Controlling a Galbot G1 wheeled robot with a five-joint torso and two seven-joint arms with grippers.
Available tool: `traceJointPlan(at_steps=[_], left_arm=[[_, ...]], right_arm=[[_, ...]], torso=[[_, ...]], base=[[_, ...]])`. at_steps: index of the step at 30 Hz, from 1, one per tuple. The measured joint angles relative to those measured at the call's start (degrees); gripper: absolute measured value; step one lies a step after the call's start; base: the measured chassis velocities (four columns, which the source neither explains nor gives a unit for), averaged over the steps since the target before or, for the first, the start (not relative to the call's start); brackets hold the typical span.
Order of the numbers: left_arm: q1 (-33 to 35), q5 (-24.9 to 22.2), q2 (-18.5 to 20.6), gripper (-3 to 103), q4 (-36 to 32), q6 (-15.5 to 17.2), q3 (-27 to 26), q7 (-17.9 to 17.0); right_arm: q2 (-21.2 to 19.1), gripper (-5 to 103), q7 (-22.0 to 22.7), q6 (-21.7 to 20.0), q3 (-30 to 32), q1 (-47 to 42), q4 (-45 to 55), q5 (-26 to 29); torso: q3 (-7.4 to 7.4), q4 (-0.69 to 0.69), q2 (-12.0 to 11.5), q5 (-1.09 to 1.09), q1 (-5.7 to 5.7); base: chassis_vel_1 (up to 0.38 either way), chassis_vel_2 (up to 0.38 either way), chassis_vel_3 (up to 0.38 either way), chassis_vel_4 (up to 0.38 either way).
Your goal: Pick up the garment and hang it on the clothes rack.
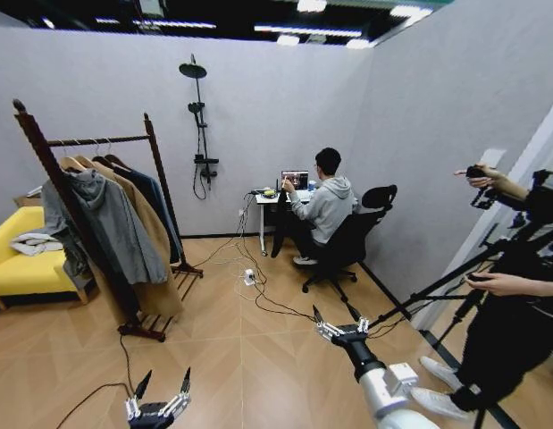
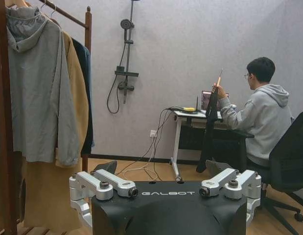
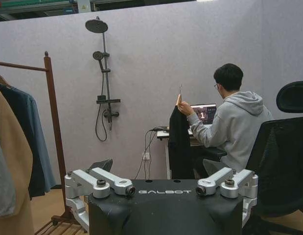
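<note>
The black garment (image 3: 179, 142) is hanging edge-on from a pale wooden hanger, drooping beside the desk across the room. Well apart from it, the dark reddish-brown wooden clothes rack (image 1: 44, 152) is standing upright, its horizontal bar carrying several coats above a slatted low shelf.

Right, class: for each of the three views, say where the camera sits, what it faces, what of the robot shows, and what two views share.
Head view: high on the robot, looking down the room; left end effector and right end effector both open, low in front.
Left wrist view: behind the left end effector, facing the tall reddish-brown wooden clothes rack.
Right wrist view: behind the right end effector, facing the desk.
Shared: both wrist views show the plain black garment on a pale wooden hanger, held up by a seated person.
</note>
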Motion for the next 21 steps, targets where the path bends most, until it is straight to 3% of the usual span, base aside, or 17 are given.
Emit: traceJointPlan(at_steps=[21], left_arm=[[0.00, 0.00, 0.00, 100, 0.00, 0.00, 0.00, 0.00]], right_arm=[[0.20, 100, -0.33, 1.46, -1.17, 0.15, -0.64, -2.61]], torso=[[0.00, 0.00, 0.01, -0.01, -0.01]], base=[[-0.011, 0.012, 0.017, -0.010]])
